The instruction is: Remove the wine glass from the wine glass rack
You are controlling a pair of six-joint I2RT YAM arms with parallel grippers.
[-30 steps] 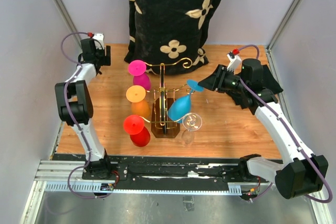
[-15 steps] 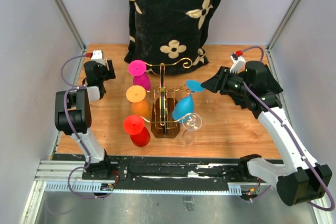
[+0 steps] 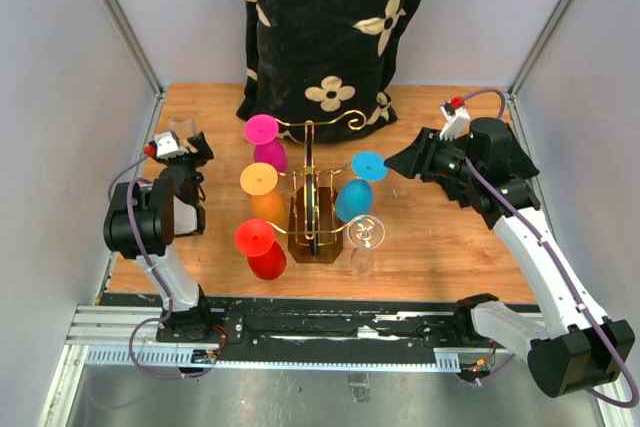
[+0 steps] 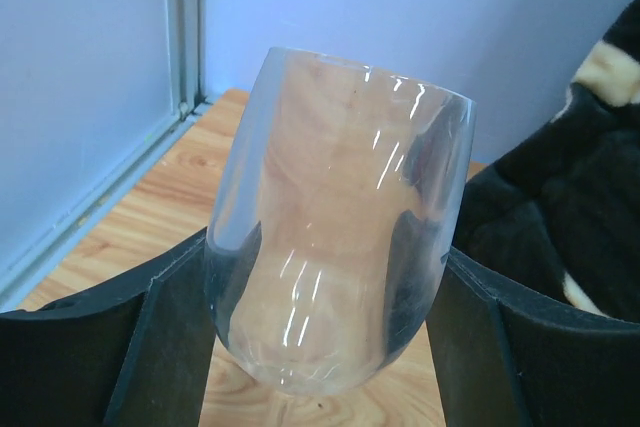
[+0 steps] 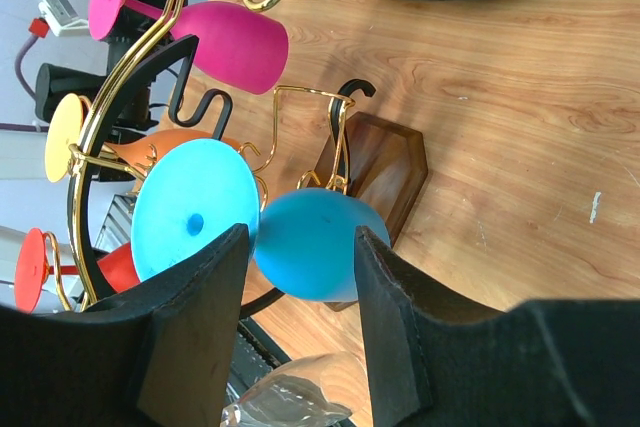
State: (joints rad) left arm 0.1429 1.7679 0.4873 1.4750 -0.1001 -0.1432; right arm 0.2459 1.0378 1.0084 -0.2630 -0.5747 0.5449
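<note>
The wine glass rack [image 3: 311, 152] is gold wire on a dark brown base [image 3: 312, 237]. Pink [image 3: 262, 131], orange [image 3: 258, 180], red [image 3: 255, 239], blue [image 3: 353, 197] and clear [image 3: 364, 234] glasses hang on it. My left gripper [image 3: 184, 147] at the table's left is shut on the bowl of another clear wine glass [image 4: 340, 217], off the rack. My right gripper [image 3: 397, 161] is open just right of the blue glass's foot [image 5: 194, 209]. In the right wrist view the blue bowl [image 5: 315, 243] shows between its fingers [image 5: 200, 317], not touching them.
A black cloth with cream flowers [image 3: 330, 27] stands at the back of the wooden table [image 3: 450, 237]. Grey walls close in the left and right sides. A metal rail [image 3: 330, 332] runs along the near edge.
The left gripper has come nearer along the left side as its arm folded. The blue glass, tilted out toward the right gripper before, now hangs straighter; the right gripper has drawn back slightly.
</note>
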